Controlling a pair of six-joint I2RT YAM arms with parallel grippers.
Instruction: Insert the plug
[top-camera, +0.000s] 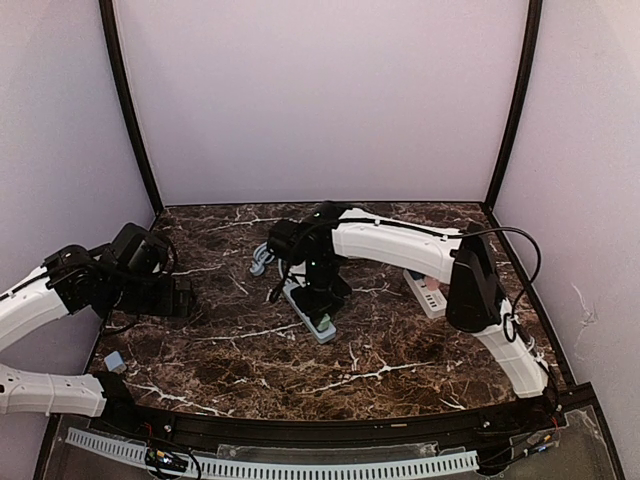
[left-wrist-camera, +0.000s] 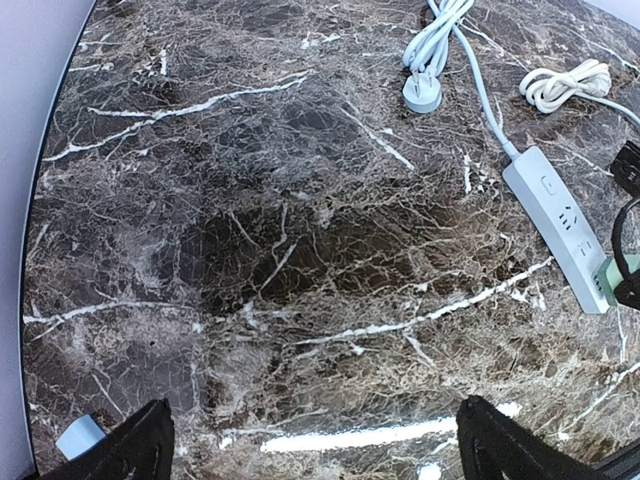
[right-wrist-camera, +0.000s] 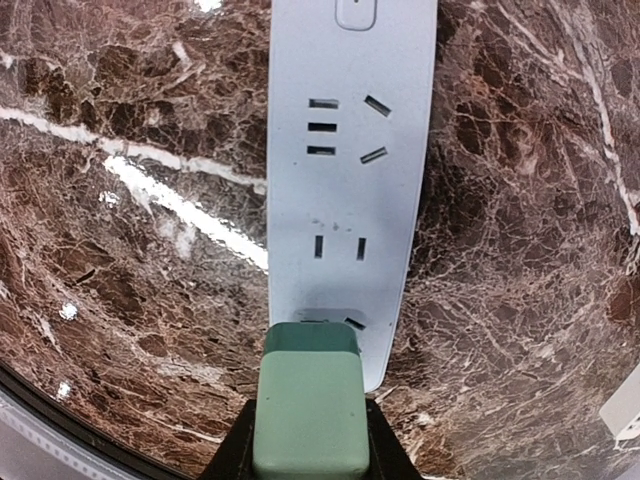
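A white power strip (top-camera: 303, 301) lies on the marble table (top-camera: 400, 360), its cable running off toward the back left. My right gripper (right-wrist-camera: 310, 445) is shut on a pale green plug (right-wrist-camera: 310, 405) and holds it upright over the socket nearest the strip's (right-wrist-camera: 350, 190) free end. The plug's prongs are hidden, so I cannot tell how deep it sits. From the left wrist, the strip (left-wrist-camera: 560, 225) shows at the right with the green plug (left-wrist-camera: 608, 280) at its end. My left gripper (left-wrist-camera: 315, 425) hangs open over bare marble at the table's left, holding nothing.
A second white power strip (top-camera: 428, 292) lies under the right arm's elbow. The strip's round plug (left-wrist-camera: 422, 92) and a coiled white cable (left-wrist-camera: 565, 82) lie toward the back. A small grey-blue block (top-camera: 113, 360) rests by the left edge. Walls enclose three sides.
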